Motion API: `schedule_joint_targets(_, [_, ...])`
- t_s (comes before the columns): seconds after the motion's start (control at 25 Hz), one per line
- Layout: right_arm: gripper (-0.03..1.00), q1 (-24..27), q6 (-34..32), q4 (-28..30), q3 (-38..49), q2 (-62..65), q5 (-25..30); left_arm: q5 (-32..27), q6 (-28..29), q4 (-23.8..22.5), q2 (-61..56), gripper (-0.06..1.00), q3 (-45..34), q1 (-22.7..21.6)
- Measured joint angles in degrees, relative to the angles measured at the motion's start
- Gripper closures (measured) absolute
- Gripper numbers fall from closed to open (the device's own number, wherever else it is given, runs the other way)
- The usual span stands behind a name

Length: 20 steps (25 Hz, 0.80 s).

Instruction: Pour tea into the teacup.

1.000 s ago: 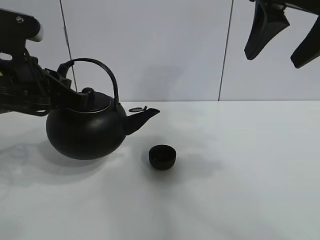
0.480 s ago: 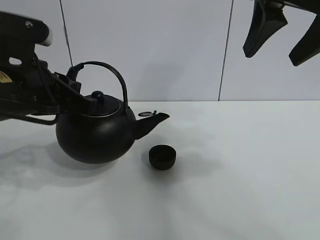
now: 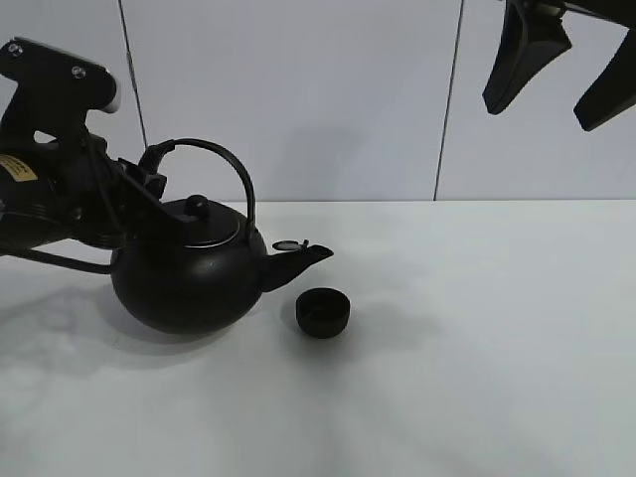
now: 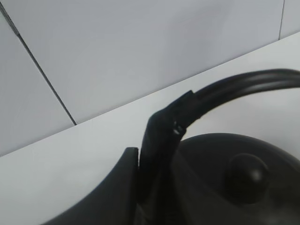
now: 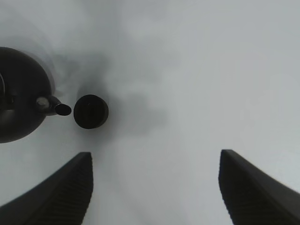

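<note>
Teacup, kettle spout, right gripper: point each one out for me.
teacup (image 3: 323,313), exterior high view, centre of its open top.
kettle spout (image 3: 296,264), exterior high view, middle of the spout.
right gripper (image 3: 542,117), exterior high view, gap midway between its open fingertips.

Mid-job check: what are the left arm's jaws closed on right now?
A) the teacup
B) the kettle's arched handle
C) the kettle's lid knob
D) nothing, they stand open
B: the left wrist view shows the jaws shut around the arched handle of the kettle, near the handle's lower end, while the lid knob and the teacup are untouched.
</note>
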<state>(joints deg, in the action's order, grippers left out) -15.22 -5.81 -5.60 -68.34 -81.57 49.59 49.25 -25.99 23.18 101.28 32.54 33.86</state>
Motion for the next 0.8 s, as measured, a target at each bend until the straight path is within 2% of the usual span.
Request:
schedule_joint_targets(0.36, [0.45,0.0,0.1,0.0,0.0,0.0,-0.3,0.1,-5.9,-0.1,0.0,0.83,0.6,0.0])
schedule_joint_targets(0.8, [0.45,0.0,0.1,0.0,0.0,0.0,-0.7,0.0,-6.9,-2.5,0.0,0.83,0.6,0.0])
